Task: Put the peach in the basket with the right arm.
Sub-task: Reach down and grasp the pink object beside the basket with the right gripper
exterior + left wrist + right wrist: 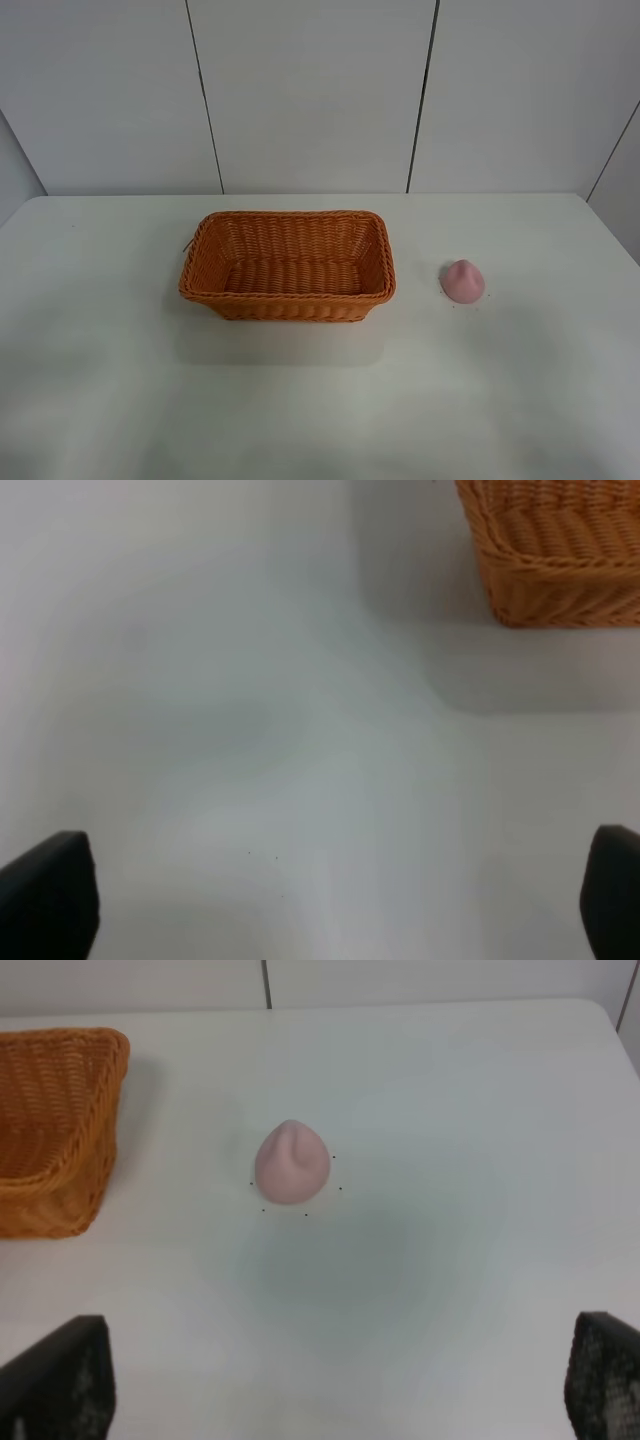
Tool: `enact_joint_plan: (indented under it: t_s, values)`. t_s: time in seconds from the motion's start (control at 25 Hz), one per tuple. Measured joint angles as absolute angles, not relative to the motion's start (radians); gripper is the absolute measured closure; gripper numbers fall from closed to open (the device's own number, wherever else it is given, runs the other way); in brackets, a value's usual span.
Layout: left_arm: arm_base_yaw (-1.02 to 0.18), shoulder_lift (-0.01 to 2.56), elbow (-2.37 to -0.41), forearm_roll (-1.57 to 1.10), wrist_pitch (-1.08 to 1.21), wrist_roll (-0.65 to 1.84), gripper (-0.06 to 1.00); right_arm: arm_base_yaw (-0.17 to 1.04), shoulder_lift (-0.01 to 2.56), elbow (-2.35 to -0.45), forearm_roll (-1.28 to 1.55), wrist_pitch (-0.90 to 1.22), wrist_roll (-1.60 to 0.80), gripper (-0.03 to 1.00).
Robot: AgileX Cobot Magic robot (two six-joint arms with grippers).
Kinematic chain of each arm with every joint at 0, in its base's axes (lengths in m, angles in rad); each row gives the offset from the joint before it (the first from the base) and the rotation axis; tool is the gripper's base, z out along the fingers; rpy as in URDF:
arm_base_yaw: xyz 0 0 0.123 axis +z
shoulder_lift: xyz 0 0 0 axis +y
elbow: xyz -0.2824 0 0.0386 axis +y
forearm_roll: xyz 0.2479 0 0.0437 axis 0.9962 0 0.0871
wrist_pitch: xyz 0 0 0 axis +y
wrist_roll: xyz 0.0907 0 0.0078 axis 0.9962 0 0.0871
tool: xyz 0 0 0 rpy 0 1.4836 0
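Note:
The orange-brown wicker basket (288, 265) stands empty in the middle of the white table. To its right lies the small pink peach (463, 281), pointed tip up, apart from the basket. Neither arm shows in the exterior high view. In the right wrist view the peach (291, 1162) sits ahead of my right gripper (340, 1375), whose two black fingertips (60, 1378) are spread wide at the frame corners with nothing between them; a basket corner (55, 1125) shows beside it. My left gripper (330, 895) is likewise open over bare table, with a basket corner (560, 550) ahead.
The white table (320, 400) ends at a panelled grey wall (310, 95) behind the basket. The table's right edge (610, 230) runs well beyond the peach. A few tiny dark specks lie around the peach.

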State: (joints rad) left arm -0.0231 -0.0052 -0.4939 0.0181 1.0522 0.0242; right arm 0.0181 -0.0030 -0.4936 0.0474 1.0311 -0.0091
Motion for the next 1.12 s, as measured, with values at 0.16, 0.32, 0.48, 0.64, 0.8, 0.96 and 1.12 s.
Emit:
enact_joint_plan:
  t_s: [0.16,0.32,0.48,0.64,0.8,0.96,1.12]
  values:
    - [-0.023,-0.005,-0.494,0.018,1.052,0.024,-0.04,0.018,-0.003,-0.494,0.047,1.031,-0.009,0.27]
    - [-0.023,-0.005,-0.494,0.018,1.052,0.024,-0.04,0.018,-0.003,-0.494,0.046,1.031,-0.009,0.27]
    - [-0.023,-0.005,-0.494,0.018,1.052,0.024,-0.04,0.018,0.036,-0.513,0.036,1.03,-0.009,0.27]
    - [-0.023,-0.005,-0.494,0.018,1.052,0.024,-0.04,0.018,0.251,-0.594,0.031,1.029,-0.009,0.27]
    - [-0.023,-0.005,-0.494,0.018,1.052,0.024,-0.04,0.018,0.548,-0.705,0.027,1.028,-0.009,0.27]
    - [-0.023,-0.005,-0.494,0.018,1.052,0.024,-0.04,0.018,0.866,-0.829,0.025,1.02,-0.009,0.27]
    - [-0.023,-0.005,-0.494,0.018,1.052,0.024,-0.04,0.018,1.189,-0.971,0.024,1.01,-0.01,0.27]
